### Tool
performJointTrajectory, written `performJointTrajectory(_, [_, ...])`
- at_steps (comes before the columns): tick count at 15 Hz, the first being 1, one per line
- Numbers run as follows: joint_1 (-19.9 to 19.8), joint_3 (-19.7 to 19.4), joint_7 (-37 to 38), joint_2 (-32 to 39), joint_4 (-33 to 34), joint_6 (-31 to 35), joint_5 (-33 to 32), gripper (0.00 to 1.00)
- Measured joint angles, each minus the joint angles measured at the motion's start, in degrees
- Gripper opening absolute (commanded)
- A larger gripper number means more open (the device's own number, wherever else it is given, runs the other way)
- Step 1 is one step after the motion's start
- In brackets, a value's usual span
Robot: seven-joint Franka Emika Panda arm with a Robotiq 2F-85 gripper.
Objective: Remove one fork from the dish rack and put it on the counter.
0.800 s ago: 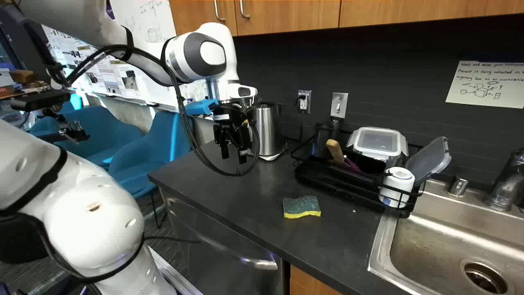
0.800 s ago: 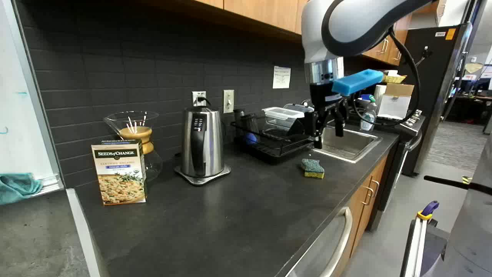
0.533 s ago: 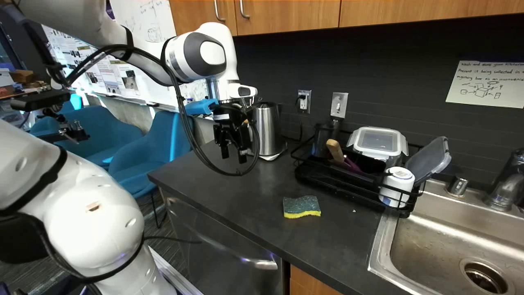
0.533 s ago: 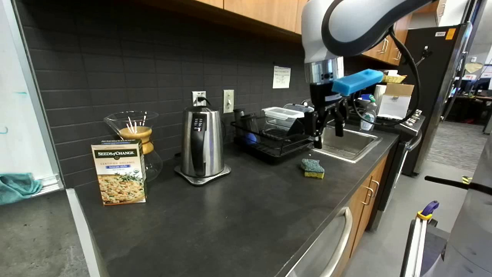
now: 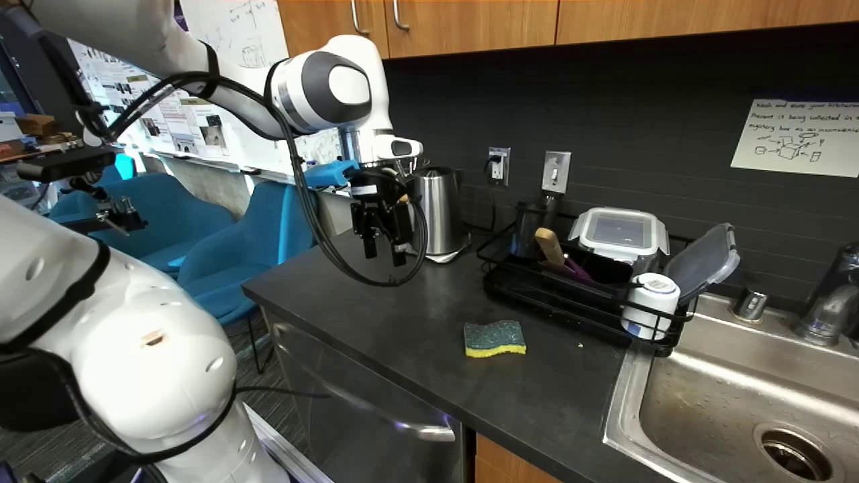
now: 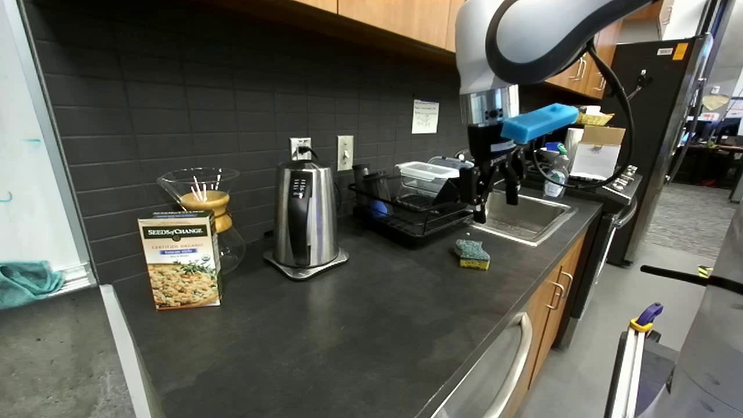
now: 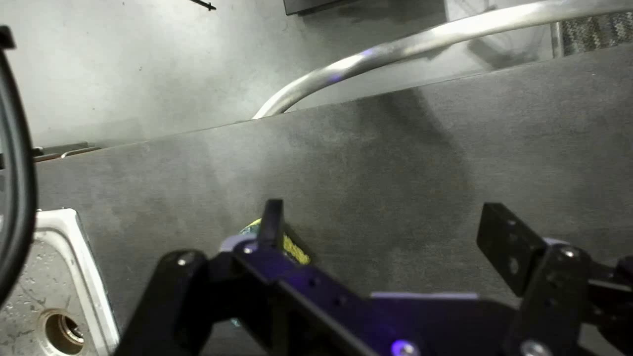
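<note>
The black dish rack stands on the dark counter against the back wall. It also shows in an exterior view, partly behind my gripper. A wooden handle and a purple handle stick out of its dark utensil area. I cannot make out a fork in any view. My gripper is open and empty. It hangs high above the counter, apart from the rack, and also shows in an exterior view. In the wrist view the fingers are wide apart with counter and part of the sponge between them.
A green and yellow sponge lies in front of the rack. A steel kettle and a food box stand on the counter. The rack holds a lidded container and a white cup. The sink adjoins the rack.
</note>
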Motion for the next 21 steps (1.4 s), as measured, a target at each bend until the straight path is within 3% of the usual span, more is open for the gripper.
performJointTrajectory(10, [-0.1,-0.3,-0.1,0.0,5.8,0.0,-9.2,1.0])
performJointTrajectory(21, [-0.8,-4.6,-5.0,0.3,9.0,4.9,-20.8,1.0])
